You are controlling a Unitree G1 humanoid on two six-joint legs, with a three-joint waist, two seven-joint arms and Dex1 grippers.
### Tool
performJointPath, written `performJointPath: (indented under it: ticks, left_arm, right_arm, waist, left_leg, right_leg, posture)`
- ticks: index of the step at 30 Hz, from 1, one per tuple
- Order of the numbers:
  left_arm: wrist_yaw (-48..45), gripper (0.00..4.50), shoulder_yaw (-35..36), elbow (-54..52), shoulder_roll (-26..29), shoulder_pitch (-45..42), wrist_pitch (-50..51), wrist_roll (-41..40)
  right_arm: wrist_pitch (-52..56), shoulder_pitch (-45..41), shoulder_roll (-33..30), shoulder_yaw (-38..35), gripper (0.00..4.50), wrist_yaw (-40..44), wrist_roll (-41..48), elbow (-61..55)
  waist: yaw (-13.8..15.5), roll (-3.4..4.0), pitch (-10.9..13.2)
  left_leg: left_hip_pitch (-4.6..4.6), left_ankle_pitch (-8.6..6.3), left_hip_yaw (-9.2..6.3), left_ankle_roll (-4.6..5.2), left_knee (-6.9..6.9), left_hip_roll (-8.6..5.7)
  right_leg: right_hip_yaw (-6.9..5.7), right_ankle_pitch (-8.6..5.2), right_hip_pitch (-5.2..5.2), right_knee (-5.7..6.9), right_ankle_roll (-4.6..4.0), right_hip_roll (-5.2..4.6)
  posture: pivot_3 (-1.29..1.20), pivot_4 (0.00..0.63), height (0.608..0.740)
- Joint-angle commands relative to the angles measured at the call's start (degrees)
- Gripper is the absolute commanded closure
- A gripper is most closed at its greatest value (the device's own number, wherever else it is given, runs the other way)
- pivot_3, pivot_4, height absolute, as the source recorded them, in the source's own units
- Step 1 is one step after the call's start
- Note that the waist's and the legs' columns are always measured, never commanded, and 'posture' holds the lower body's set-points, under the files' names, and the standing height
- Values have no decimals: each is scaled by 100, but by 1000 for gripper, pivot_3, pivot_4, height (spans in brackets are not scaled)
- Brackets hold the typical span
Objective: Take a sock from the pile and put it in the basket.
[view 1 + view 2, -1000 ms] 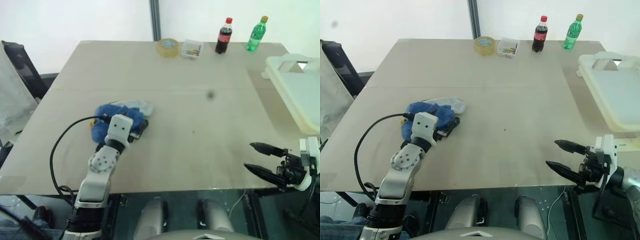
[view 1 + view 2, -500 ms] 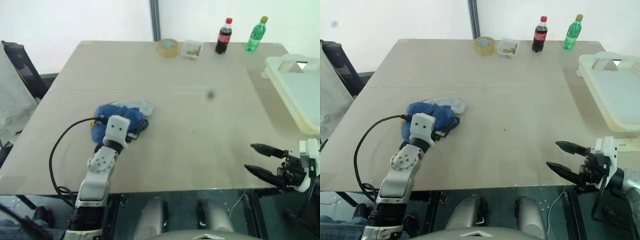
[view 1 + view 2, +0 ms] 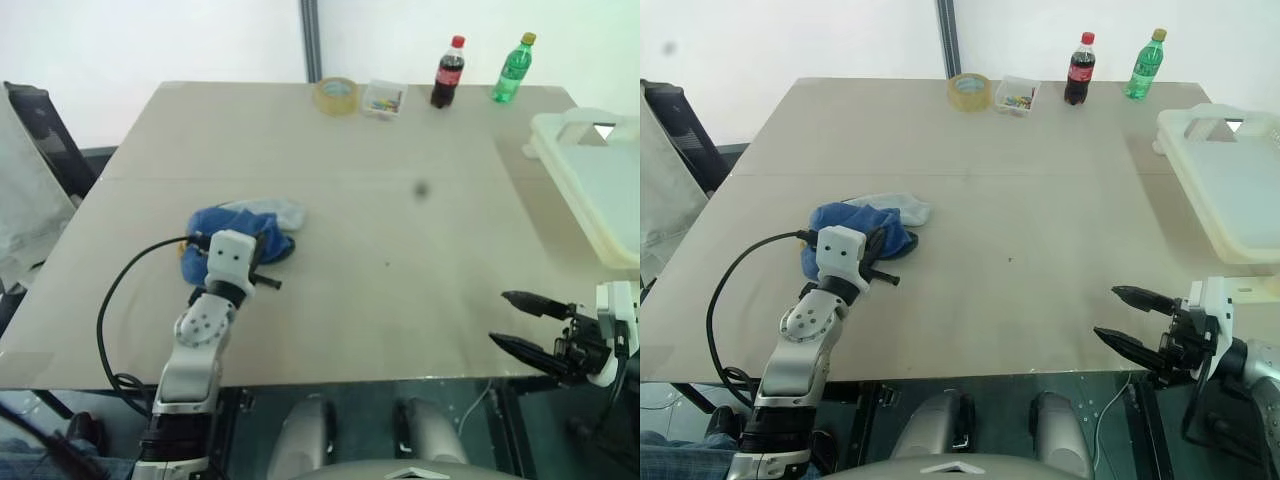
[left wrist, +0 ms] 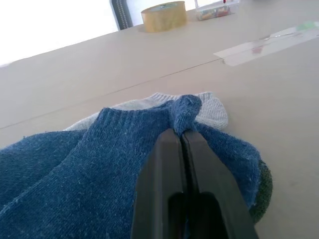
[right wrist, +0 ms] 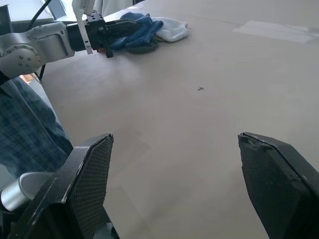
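Blue knitted sock fabric (image 4: 124, 149) is pinched between the closed fingers of the left hand (image 4: 180, 142), on top of the pile (image 3: 240, 228) on the worktop (image 3: 400, 230). Lifting slowly should separate one sock. The cream-white plastic basket (image 3: 600, 190) sits well beyond the spread, empty right hand (image 3: 525, 322).

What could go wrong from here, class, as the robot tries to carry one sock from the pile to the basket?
1. The left claw is shut on only a small fold of the blue sock, so it may slip out when lifted.
2. That sock lies against the light grey sock and a dark one in the pile, so a neighbour could drag along.
3. The basket stands far across the table, giving a weak pinch time to fail.
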Motion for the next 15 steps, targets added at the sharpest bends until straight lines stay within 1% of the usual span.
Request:
performJointPath:
  ticks: [1,5,10,15]
  left_arm:
    - [-119,4433,78,-264,31,-29,13,-179]
    - [-326,4433,52,-664,37,-31,396,-515]
    - [-635,4433,-144,-1381,111,18,1229,-954]
    - [-953,4433,-579,-1981,207,-37,2270,-1430]
  right_arm:
    - [-124,-5,22,-18,403,40,22,-48]
    - [-133,-18,29,0,403,24,17,-39]
    - [-144,-23,21,-1,403,7,14,-34]
    - [-121,-75,4,-16,403,-26,33,-50]
  waist:
    - [0,0,0]
    - [-2,0,0]
    - [1,0,0]
    - [-2,0,0]
  left_leg:
    - [0,0,0,0,0,0]
    - [0,0,-1,0,1,0]
    - [0,0,-3,0,2,0]
    - [2,0,-3,0,3,-1]
  right_leg:
    - [0,0,0,0,0,0]
    - [-1,0,0,0,0,0]
    - [-2,0,2,0,0,0]
    - [-2,0,4,1,0,2]
  posture:
    - [0,150,740]
    - [0,150,740]
    - [0,150,740]
    - [0,150,740]
